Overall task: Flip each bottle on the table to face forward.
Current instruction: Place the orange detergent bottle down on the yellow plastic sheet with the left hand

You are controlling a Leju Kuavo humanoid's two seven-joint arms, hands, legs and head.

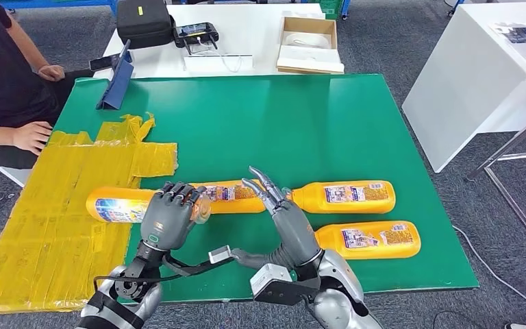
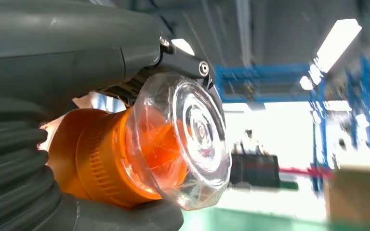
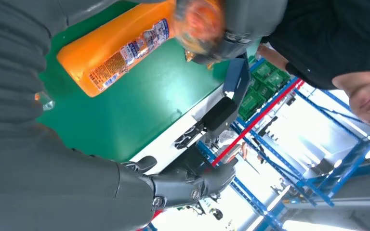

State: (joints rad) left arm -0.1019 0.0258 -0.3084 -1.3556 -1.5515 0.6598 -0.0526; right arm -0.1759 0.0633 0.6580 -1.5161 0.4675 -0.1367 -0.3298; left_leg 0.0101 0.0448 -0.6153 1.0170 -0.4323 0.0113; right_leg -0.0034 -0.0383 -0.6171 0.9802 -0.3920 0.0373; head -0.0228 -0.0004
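**Left hand gripping a bottle's cap end, right hand open beside it**

Nearest the robot, the right hand (image 1: 289, 223) is rising from the desk's (image 1: 356, 130) front edge with its fingers (image 1: 264, 184) spread and pointing away, holding nothing. Just to its right, the nearest bottle (image 1: 368, 238) is lying on its side, long axis running left to right, its label turned upward; the print is too small to read.

The left hand (image 1: 170, 216) is curling its fingers (image 1: 178, 194) over the clear cap (image 2: 192, 139) of the left bottle (image 1: 115, 205), gripping it. That bottle is held in the air above the yellow sheet (image 1: 61, 205), cap pointing right, base pointing left, showing a blue and white label.

Just beyond the hands, the middle bottle (image 1: 229, 195) and the far right bottle (image 1: 346, 196) are lying roughly in one line, long axes left to right, labels facing up.

Farther back, a blue tablet stand (image 1: 116, 82) is sitting at the desk's far left corner, where a person's hand (image 1: 33, 136) is resting by the edge. On the white desk (image 1: 246, 31) behind are a black bag (image 1: 144, 22) and an open cardboard box (image 1: 309, 44).
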